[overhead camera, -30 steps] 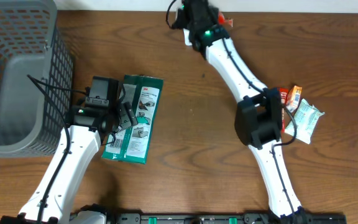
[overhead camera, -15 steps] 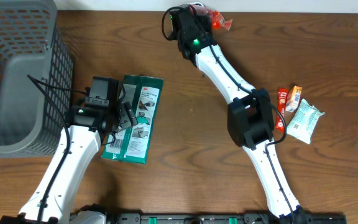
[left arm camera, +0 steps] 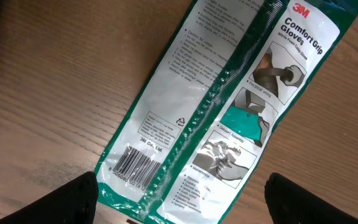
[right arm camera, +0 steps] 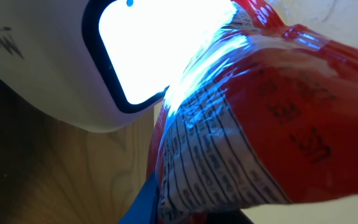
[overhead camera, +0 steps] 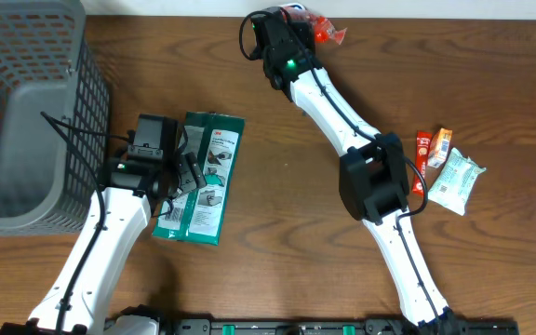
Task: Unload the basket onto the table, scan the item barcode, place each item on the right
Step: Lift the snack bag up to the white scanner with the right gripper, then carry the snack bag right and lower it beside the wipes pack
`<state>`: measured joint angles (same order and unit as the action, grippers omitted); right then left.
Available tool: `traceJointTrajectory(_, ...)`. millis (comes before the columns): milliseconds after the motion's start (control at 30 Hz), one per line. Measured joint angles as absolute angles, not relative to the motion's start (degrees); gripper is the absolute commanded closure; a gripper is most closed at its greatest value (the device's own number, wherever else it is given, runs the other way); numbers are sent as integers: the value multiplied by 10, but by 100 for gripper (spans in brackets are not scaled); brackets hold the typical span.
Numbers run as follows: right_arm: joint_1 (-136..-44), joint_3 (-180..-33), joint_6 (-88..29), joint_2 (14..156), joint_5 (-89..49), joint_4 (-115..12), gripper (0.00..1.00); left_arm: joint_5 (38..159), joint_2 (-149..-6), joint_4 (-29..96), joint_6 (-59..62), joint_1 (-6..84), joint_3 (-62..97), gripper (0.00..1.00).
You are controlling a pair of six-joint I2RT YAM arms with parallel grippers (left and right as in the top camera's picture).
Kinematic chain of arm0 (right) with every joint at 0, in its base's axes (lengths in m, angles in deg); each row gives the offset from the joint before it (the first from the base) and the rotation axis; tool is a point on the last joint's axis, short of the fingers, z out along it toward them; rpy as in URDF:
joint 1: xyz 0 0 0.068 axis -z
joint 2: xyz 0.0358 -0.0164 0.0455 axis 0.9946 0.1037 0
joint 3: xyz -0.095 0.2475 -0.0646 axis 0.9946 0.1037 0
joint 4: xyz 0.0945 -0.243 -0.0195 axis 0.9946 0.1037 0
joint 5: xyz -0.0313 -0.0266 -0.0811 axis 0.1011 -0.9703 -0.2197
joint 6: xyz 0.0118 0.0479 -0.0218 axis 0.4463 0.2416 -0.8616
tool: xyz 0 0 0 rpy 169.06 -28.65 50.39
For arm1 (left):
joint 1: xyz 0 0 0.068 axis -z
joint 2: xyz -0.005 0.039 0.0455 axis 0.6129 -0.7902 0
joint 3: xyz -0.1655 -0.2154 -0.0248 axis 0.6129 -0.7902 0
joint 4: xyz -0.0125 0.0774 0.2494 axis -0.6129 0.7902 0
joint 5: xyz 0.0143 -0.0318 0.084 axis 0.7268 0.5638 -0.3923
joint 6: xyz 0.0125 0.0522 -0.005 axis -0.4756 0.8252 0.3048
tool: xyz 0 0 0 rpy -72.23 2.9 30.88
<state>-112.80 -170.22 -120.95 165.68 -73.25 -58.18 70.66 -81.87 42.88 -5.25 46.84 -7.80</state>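
**Presenting the red packet to the scanner**

At twelve o'clock on the table (overhead camera: pixel 277 158), the right gripper (overhead camera: pixel 303 22) has its jaws clamped on the red packet (right arm camera: pixel 278 124). It tilts the printed face close to the lit window of the white scanner (right arm camera: pixel 160 43), seemingly so the light falls across the code. I cannot tell whether the barcode itself faces the window. At nine o'clock the left gripper (left arm camera: pixel 182 208) hovers, jaws wide apart, over the glove pack (left arm camera: pixel 229 106), probably waiting its turn.
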Motion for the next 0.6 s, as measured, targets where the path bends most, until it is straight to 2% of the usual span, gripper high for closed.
traceJointTrajectory(233,-1128,-1702,-1170,1631,-726,-536,99,707,-819,429,-52,468,-78,14)
traceJointTrajectory(433,-1128,-1700,-1050,1508,-680,-356,99,707,-819,429,-52,469,-78,13)
traceJointTrajectory(600,-1125,-1705,-890,1379,-586,-202,99,707,-819,429,-52,468,-78,14)
